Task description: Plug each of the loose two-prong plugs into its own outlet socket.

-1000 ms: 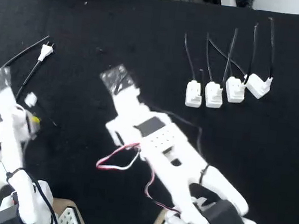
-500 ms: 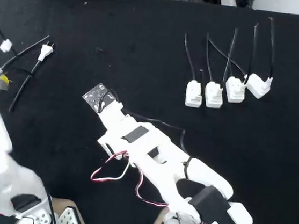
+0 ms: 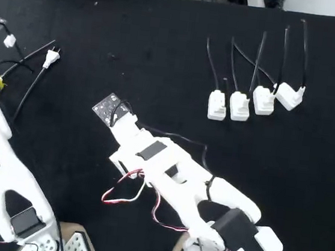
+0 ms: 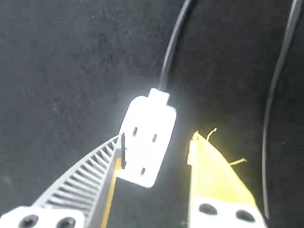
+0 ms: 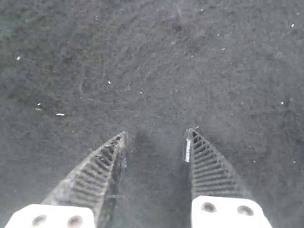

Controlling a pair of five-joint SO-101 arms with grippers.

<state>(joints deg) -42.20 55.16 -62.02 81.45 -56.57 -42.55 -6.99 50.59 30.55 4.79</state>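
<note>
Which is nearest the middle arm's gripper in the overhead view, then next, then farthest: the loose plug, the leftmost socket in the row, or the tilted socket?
From the right gripper, the middle arm's:
1. loose plug, off to its left and a little farther back.
2. leftmost socket, off to its right, at the row's near end.
3. tilted socket, at the row's far right end.

My black cloth tabletop (image 3: pixel 164 46) carries four white outlet sockets (image 3: pixel 240 106) in a row at two o'clock, their black socket cords (image 3: pixel 211 58) trailing toward twelve. At ten o'clock a white two-prong plug (image 3: pixel 51 58) lies on the cloth, its black plug cord (image 3: pixel 31 89) running toward eight.
</note>
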